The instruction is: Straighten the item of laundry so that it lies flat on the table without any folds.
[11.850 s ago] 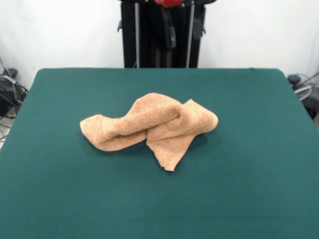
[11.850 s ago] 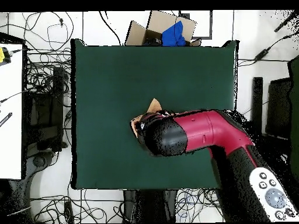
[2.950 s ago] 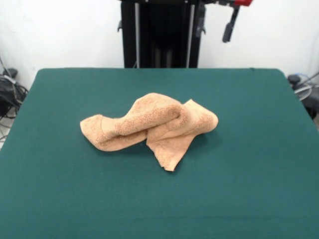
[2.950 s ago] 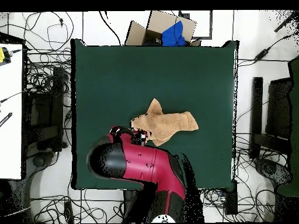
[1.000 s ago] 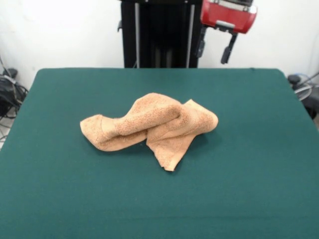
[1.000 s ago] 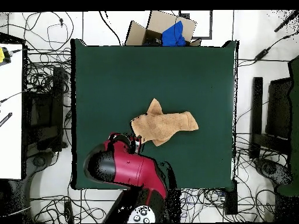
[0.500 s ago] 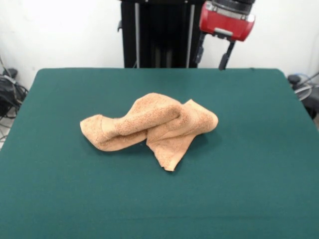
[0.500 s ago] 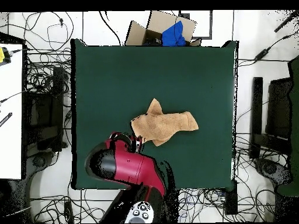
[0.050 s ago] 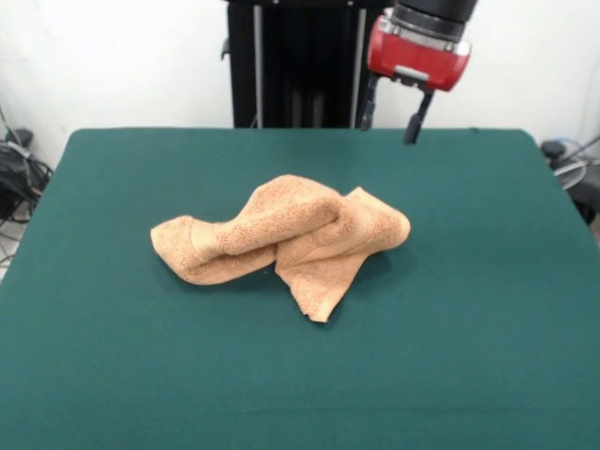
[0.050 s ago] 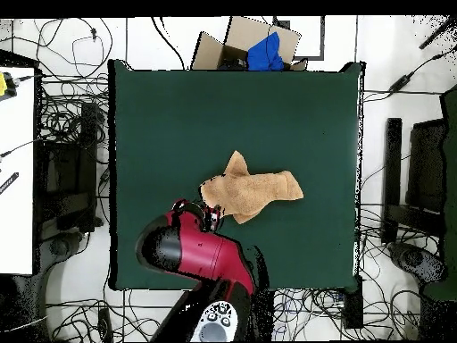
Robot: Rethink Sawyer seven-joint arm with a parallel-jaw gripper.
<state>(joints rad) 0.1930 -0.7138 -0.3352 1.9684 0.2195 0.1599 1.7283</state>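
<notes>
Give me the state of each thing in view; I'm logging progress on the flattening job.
towel: crumpled in twisted folds near the table's middle, not flat, untouched.
end effector: open, empty, raised above the table's far part, apart from the towel.
table: green top, bearing only the towel.
cardboard box: off the table, open, blue item inside.

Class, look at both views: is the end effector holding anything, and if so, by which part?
Nothing is held. The end effector hangs open and empty above the table's far side, apart from the crumpled towel, which lies untouched on the table.
</notes>
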